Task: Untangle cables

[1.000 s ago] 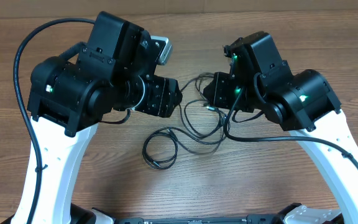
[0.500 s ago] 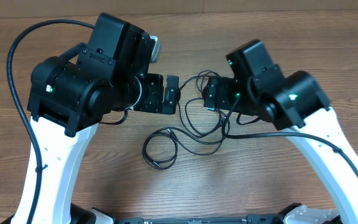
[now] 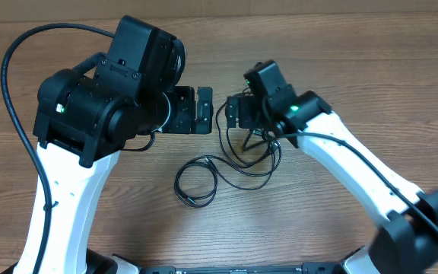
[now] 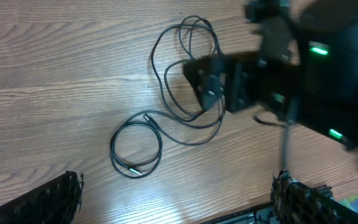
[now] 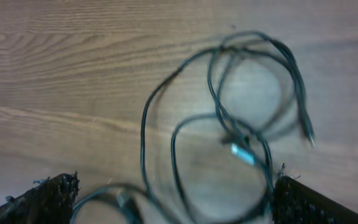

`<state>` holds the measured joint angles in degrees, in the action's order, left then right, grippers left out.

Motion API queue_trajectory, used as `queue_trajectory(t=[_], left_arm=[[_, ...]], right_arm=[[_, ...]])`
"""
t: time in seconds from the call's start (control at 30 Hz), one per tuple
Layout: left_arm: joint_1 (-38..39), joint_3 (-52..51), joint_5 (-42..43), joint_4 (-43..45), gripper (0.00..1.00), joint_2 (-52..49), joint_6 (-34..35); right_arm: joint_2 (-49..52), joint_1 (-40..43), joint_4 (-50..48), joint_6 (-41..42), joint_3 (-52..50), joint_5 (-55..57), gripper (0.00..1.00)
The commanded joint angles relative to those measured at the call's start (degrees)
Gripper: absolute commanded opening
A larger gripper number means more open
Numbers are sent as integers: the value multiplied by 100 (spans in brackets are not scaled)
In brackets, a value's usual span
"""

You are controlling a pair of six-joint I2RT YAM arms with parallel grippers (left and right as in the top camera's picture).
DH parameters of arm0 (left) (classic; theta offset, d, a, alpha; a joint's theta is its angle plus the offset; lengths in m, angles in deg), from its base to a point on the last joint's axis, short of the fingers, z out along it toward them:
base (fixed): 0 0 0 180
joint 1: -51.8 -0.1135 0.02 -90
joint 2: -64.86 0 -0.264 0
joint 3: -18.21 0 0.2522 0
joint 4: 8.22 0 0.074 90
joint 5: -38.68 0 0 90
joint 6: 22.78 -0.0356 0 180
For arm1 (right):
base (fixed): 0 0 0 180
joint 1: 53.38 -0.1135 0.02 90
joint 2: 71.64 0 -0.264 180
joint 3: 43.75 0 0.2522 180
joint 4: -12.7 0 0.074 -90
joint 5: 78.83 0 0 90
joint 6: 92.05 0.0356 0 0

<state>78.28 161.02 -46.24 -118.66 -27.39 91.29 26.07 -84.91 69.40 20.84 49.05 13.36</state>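
Two in all, left gripper (image 3: 197,111) and right gripper (image 3: 234,113) gape, grasping nothing; one loose tangle of thin black cables (image 5: 238,149); their number unclear.

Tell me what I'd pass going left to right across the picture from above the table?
Left arm → left end effector → right end effector → right arm. The cables sprawl under the middle, so they have no single place in line.
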Motion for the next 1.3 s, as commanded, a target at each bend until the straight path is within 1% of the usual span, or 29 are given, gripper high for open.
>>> queue_trajectory(t=[0.0,0.07,0.1,0.17,0.33,0.4,0.47,0.53,0.63,0.7,0.93,1.03,1.1,1.27], left_arm=[[-20,79,-103,-11,100,66,79],[-20,79,-103,-11,100,66,79],[-20,79,-103,-11,100,66,79],[-20,79,-105,-11,100,66,79],[-20,79,-105,-11,100,63,79],[-20,79,-105,-11,100,63,79],[-20,79,-105,-11,100,63,76],[-20,79,-105,-11,100,63,79],[-20,79,-107,-11,100,66,76],[-20,79,-109,-11,100,63,79],[-20,79,-109,-11,99,63,76],[-20,79,-111,-7,100,63,76],[-20,79,-114,-4,100,63,79],[-20,79,-111,-9,100,63,79]], right_arm=[[474,13,-225,-391,-37,393,100],[763,22,-404,-398,-37,544,99],[907,28,-522,-426,-37,549,95],[1115,35,-706,-525,-37,549,84],[1488,81,-1086,-520,-37,557,77],[1598,138,-1193,-522,-37,573,72],[1665,221,-1220,-520,-37,570,64],[1749,323,-1202,-518,-37,566,58],[1867,426,-1158,-518,-42,393,53],[1912,435,-1143,-520,-42,221,47],[1908,435,-1095,-494,-15,199,23],[1823,433,-898,-380,166,195,14],[1692,437,-719,-299,378,197,11],[1150,442,-162,-306,1082,223,9]])
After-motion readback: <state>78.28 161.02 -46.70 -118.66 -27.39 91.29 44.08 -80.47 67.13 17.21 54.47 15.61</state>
